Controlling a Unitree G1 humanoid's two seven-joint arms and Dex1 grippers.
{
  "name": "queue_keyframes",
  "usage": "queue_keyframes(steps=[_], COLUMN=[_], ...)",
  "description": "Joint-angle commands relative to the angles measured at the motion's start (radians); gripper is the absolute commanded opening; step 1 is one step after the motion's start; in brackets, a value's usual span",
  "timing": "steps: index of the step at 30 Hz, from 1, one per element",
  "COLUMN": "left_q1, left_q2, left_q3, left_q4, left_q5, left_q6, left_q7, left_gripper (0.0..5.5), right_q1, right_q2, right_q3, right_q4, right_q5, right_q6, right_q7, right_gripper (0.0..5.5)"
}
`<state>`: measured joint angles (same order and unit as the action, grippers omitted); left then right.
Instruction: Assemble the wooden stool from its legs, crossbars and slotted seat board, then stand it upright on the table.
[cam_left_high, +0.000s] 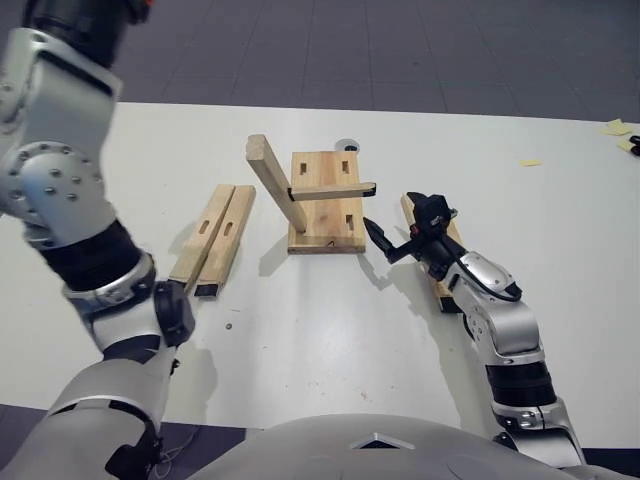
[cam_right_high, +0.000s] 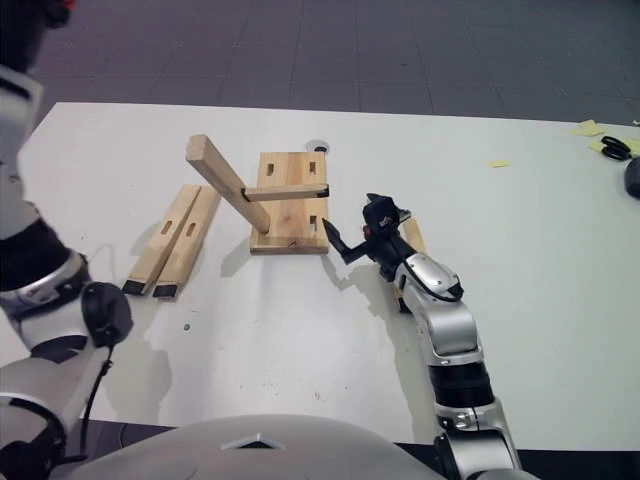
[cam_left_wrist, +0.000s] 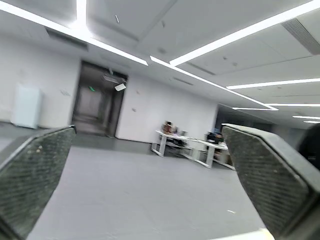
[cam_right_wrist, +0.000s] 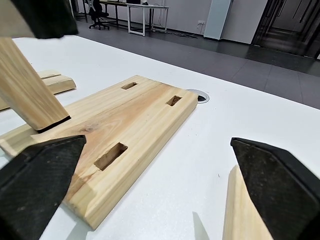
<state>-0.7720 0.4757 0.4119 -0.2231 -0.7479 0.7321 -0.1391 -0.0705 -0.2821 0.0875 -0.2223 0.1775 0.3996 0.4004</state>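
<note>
The slotted seat board (cam_left_high: 330, 225) lies flat mid-table. One leg (cam_left_high: 275, 180) stands tilted in a slot of it, and a crossbar (cam_left_high: 335, 189) sticks out sideways from that leg over the board. Two more legs (cam_left_high: 215, 238) lie side by side to the board's left. My right gripper (cam_left_high: 392, 222) hovers open just right of the board, above another leg (cam_left_high: 447, 293) lying on the table; the right wrist view shows the board (cam_right_wrist: 135, 112) between its fingers (cam_right_wrist: 40, 175). My left gripper (cam_left_wrist: 147, 130) is raised high, open and empty, pointing at the room.
A round cable hole (cam_left_high: 347, 146) sits in the white table (cam_left_high: 330, 330) behind the board. Yellow notes (cam_left_high: 617, 127) and a dark object (cam_right_high: 632, 175) lie at the far right. A tiny dark speck (cam_left_high: 229, 326) lies near the front left.
</note>
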Motion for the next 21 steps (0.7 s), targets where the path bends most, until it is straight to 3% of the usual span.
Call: queue_keyframes(steps=[1,6,21], left_q1=[0.348,0.569,0.629], left_q2=[0.176,0.267,0.329], left_q3=[-0.122,-0.265,-0.335], left_q4=[0.132,0.196,0.348], left_q5=[0.128,0.254,0.464], left_q6=[0.039,-0.042,-0.165], left_q7=[-0.227,-0.428,-0.571], left_gripper=[5.37,5.37,5.37], right_q1=[0.031,0.048,0.052], right_q2=[-0.017,-0.023,-0.02], right_q3=[-0.019,-0.033,-0.036], right_q4=[-0.023,-0.033,-0.044], right_q5=[0.006,0.012,0.01], right_q6=[0.015,0.022,0.031], right_q7=[0.005,0.003,-0.004], right_gripper=[5.4,5.4,5.4])
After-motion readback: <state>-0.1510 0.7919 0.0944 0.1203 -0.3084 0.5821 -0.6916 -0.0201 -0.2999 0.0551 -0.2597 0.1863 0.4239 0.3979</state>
